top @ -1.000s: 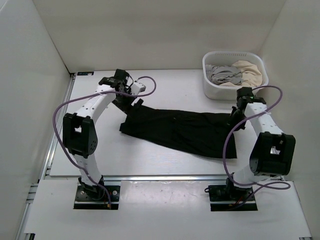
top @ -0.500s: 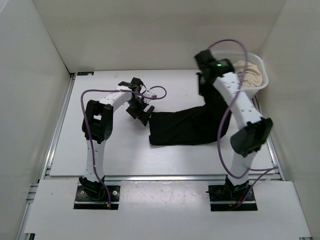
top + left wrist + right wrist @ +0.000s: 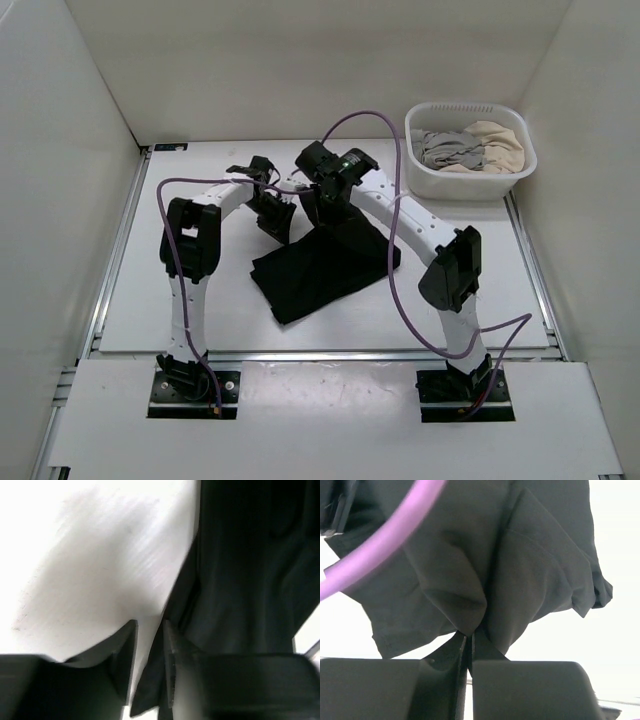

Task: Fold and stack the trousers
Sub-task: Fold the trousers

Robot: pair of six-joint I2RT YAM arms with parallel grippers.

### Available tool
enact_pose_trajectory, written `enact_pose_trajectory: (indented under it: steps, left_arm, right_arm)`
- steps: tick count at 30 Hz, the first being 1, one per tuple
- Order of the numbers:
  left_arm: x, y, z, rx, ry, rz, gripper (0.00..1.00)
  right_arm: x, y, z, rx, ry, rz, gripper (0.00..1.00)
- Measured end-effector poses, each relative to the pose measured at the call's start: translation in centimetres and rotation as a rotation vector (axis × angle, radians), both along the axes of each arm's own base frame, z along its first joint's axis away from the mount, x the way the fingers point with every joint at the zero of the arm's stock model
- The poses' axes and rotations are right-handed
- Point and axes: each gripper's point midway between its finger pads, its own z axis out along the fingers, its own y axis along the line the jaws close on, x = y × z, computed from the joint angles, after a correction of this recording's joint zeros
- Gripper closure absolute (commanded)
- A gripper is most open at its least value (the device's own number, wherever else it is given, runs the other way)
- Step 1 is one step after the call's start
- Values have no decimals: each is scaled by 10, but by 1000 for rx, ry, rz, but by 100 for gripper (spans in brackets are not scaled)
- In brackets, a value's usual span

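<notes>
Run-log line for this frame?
step: fold | right claw: shut on trousers | left claw: at trousers edge, grip unclear | trousers: partly folded

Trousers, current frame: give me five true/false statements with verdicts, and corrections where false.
1. The right fingers are pinched shut on the trousers. True.
2. The trousers lie spread out at full length. False: they are folded over into a compact heap.
3. The basket holds grey and beige clothes. True.
4. The right arm is parked beside the basket. False: it reaches leftward, away from the basket, with its wrist above the trousers.
5. A purple cable crosses the right wrist view. True.
</notes>
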Motion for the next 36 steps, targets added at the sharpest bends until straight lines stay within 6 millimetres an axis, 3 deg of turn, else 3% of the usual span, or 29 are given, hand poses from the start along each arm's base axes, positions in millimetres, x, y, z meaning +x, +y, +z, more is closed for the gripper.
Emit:
enact_pose_trajectory:
  steps: [4,5,7,8,10,14,18,21,24,27,29,32,36]
  left_arm:
    - [7,7,-4,-26,27,40,86]
    - [9,9,-5,-34,35,49,86]
    - [10,10,-5,-58,52,63,76]
    - [9,10,-4,-71,61,67,59]
    - [8,10,0,-92,73,72,46]
    - [13,25,8,-63,34,73,40]
    - [16,65,22,19,-10,84,39]
    - [-11,81,45,72,-65,30,39]
    - [-69,64,54,93,-32,-98,39]
    - [-120,52,30,125,66,-207,37]
    - [-140,60,6,181,148,-226,37]
    - [-139,68,1,223,178,-181,39]
    - [-106,67,-1,273,148,-143,40]
  right_arm:
    - [-10,21,3,29,-34,2,100]
    - [-11,24,3,31,-43,-1,100]
    - [-16,27,0,28,-56,-15,100]
    - [-18,25,-1,22,-61,-25,100]
    - [-20,15,-5,10,-64,-54,100]
    - [-12,-22,-3,-7,-75,-159,100]
    - [5,-63,12,-4,-135,-301,100]
    - [5,-88,20,2,-165,-375,100]
    - [0,-106,22,3,-176,-423,100]
    - [-1,-115,21,2,-179,-455,100]
    - [2,-120,19,2,-181,-471,100]
    - [3,-128,14,-9,-177,-494,100]
    - [3,-160,13,-35,-174,-564,100]
